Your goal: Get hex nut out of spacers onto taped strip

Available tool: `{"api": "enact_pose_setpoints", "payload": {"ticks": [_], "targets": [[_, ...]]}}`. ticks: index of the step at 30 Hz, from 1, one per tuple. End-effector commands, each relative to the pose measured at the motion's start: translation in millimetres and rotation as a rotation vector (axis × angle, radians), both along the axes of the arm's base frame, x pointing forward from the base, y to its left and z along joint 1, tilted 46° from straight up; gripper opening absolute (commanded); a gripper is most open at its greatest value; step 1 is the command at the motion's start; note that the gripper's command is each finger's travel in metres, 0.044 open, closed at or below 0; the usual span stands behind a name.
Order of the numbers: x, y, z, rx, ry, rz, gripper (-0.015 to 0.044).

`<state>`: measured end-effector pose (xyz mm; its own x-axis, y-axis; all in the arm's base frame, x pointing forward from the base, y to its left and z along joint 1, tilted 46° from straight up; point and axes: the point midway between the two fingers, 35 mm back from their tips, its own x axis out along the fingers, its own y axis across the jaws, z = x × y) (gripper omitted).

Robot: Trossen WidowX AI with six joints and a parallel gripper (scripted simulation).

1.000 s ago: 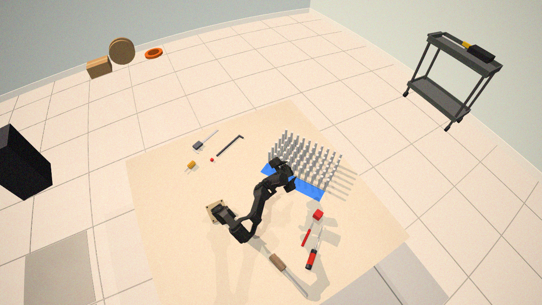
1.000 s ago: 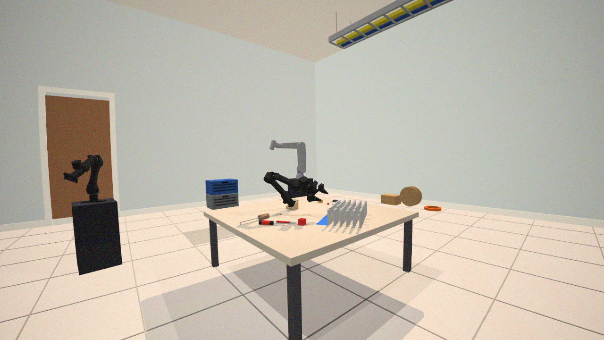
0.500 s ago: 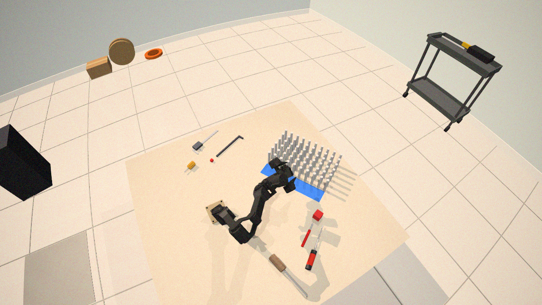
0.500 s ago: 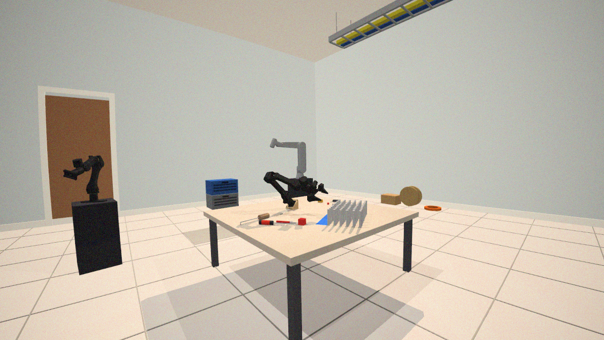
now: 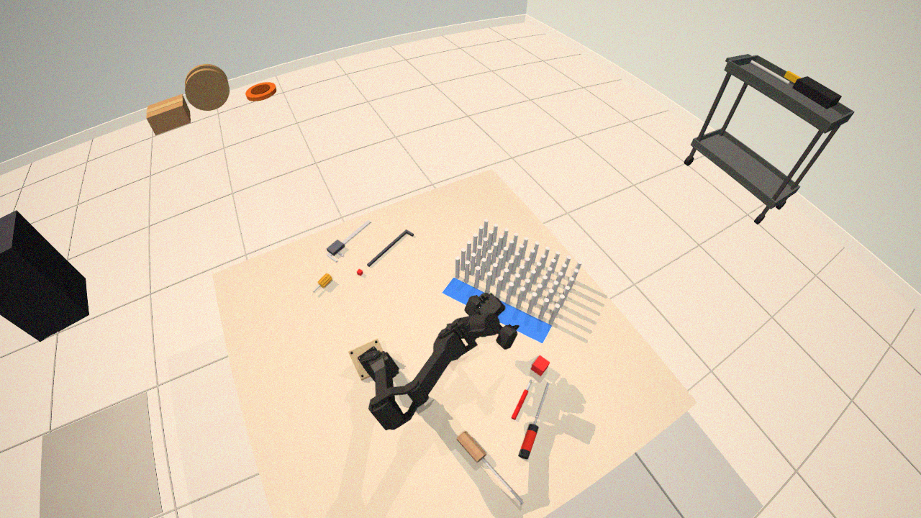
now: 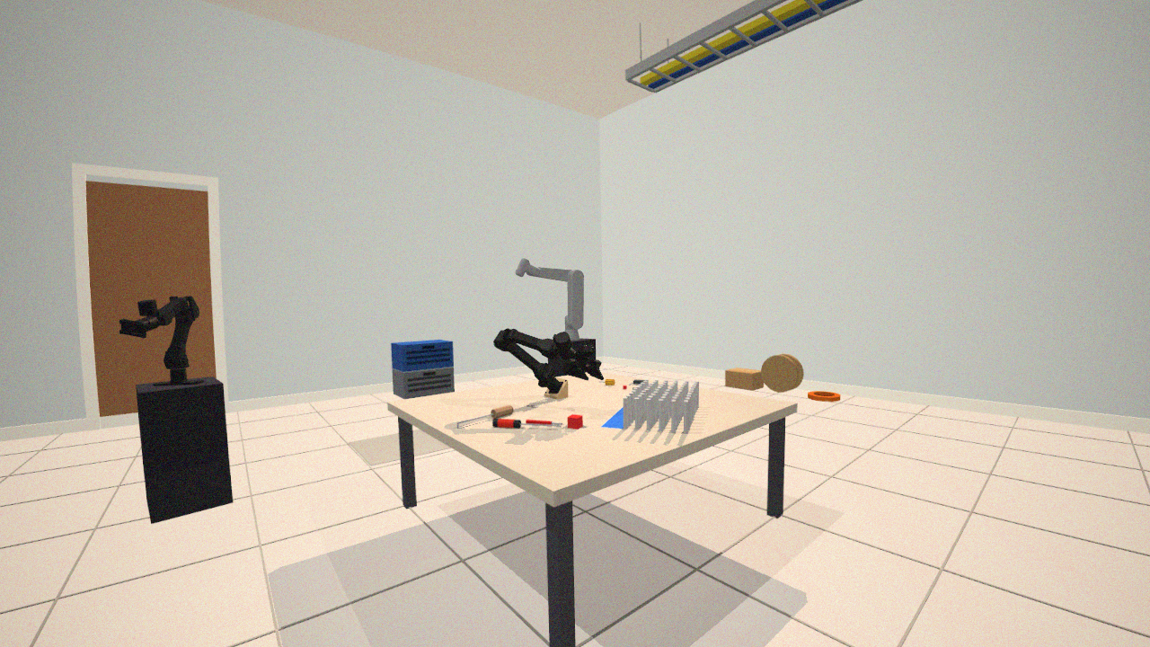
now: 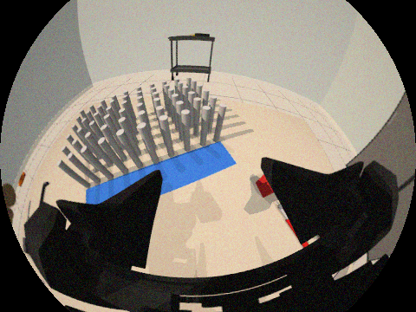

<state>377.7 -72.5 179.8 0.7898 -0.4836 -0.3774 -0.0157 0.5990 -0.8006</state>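
Observation:
Grey metal spacers [image 5: 486,229] [image 6: 629,412] [image 7: 147,143] stand upright in rows behind the blue taped strip [image 5: 457,289] [image 6: 614,419] [image 7: 195,170]. No nut can be made out. My gripper [image 5: 507,316] [image 6: 592,374] [image 7: 211,168] is open and empty, above the table near the strip. A black hooked rod [image 5: 389,247] [image 7: 44,191] lies left of the spacers in the top view. A wooden-handled tool [image 5: 472,445] [image 6: 501,411], a red-and-black-handled tool [image 5: 528,441] [image 6: 506,423] and a thin red-handled tool [image 5: 519,404] [image 6: 538,422] lie on the other side.
A red cube [image 5: 540,365] [image 6: 575,421] [image 7: 264,187] sits near the thin red-handled tool. A dark block with a thin blade [image 5: 335,246], a yellow-handled tool [image 5: 324,280] and a small red piece [image 5: 360,271] lie near the hooked rod. A cart [image 5: 743,160] stands beyond the table.

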Motion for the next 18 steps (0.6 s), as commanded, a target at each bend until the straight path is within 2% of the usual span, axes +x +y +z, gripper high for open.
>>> {"api": "enact_pose_setpoints", "payload": {"ticks": [1, 18], "targets": [[-40.3, -41.2, 49.1, -0.36, 0.217, -0.036, 0.044], [-167.1, -94.0, 129.6, -0.933, 0.882, -0.079, 0.044]]}}
